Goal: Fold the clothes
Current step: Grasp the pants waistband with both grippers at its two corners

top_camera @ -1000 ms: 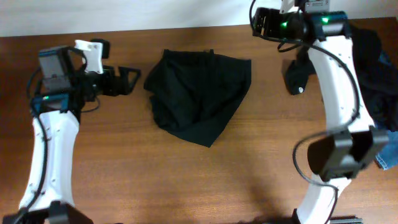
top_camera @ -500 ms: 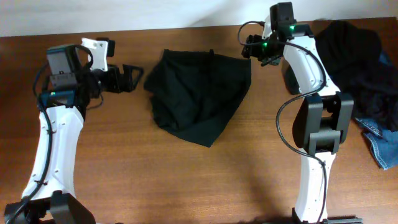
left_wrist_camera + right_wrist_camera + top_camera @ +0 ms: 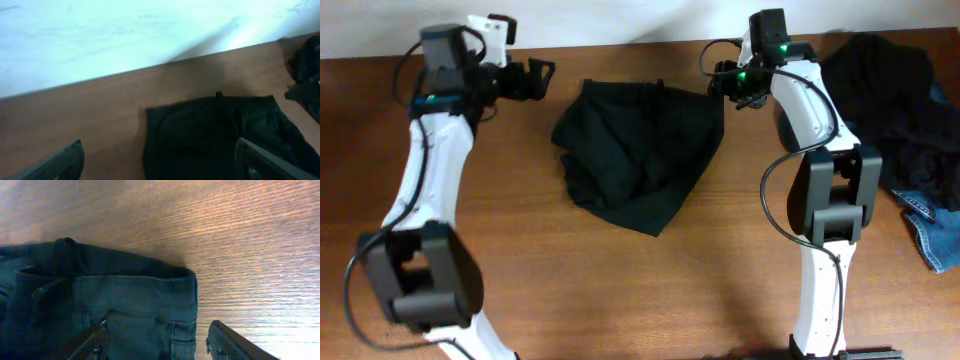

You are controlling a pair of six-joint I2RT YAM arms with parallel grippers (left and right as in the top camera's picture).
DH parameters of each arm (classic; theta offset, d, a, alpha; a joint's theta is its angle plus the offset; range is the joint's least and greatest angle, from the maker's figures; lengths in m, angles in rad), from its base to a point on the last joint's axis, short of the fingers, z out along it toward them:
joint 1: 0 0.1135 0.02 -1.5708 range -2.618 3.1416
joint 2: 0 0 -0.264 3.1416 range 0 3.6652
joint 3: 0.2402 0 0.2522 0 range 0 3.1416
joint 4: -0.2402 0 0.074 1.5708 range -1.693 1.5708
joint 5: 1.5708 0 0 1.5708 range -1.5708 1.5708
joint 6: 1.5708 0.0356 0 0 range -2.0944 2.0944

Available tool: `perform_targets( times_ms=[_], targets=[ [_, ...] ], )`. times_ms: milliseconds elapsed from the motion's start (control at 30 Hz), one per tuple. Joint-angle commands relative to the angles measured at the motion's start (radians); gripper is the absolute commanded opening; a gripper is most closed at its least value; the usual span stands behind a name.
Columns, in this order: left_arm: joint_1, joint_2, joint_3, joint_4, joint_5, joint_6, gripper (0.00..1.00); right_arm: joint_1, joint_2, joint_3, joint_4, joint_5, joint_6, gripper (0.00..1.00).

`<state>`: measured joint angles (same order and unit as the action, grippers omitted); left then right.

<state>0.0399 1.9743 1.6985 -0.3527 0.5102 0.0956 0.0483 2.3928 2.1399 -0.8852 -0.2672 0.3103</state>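
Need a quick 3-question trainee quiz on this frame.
1. True or false: the left hand grips the garment.
2. The right hand is open over which garment corner? A) near tip B) far right C) far left
3. What lies at the table's right edge?
Key: 1 false, it is open and apart from it; 2 B; 3 a clothes pile.

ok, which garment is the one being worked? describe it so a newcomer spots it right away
On the wooden table, look at the far middle, between the left gripper and the right gripper. The black trousers lie there, waistband toward the far edge, bunched into a rough triangle. Unlike the heaped clothes pile with blue denim at the right edge, they lie alone on bare wood.
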Motion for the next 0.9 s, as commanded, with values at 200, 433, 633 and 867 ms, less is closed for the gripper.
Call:
perform_targets(
  times_ms=[200, 433, 633, 867],
  targets=[
    [-0.151, 0.305, 0.347, -0.005, -0.031, 0.056, 0.99, 0.006, 0.034, 0.003, 0.010, -0.005, 0.006, 0.68],
    [-0.213, 0.430, 0.404, 0.029, -0.125, 0.064, 0.99, 0.010, 0.063, 0.003, 0.032, 0.009, 0.021, 0.68],
    [-0.252, 0.498, 0.404, 0.097, -0.134, 0.063, 0.99, 0.018, 0.076, 0.003, 0.052, 0.009, 0.021, 0.68],
    [-0.308, 0.540, 0.404, 0.107, -0.183, 0.064, 0.99, 0.019, 0.113, 0.003, 0.060, 0.008, 0.040, 0.68]
  ],
)
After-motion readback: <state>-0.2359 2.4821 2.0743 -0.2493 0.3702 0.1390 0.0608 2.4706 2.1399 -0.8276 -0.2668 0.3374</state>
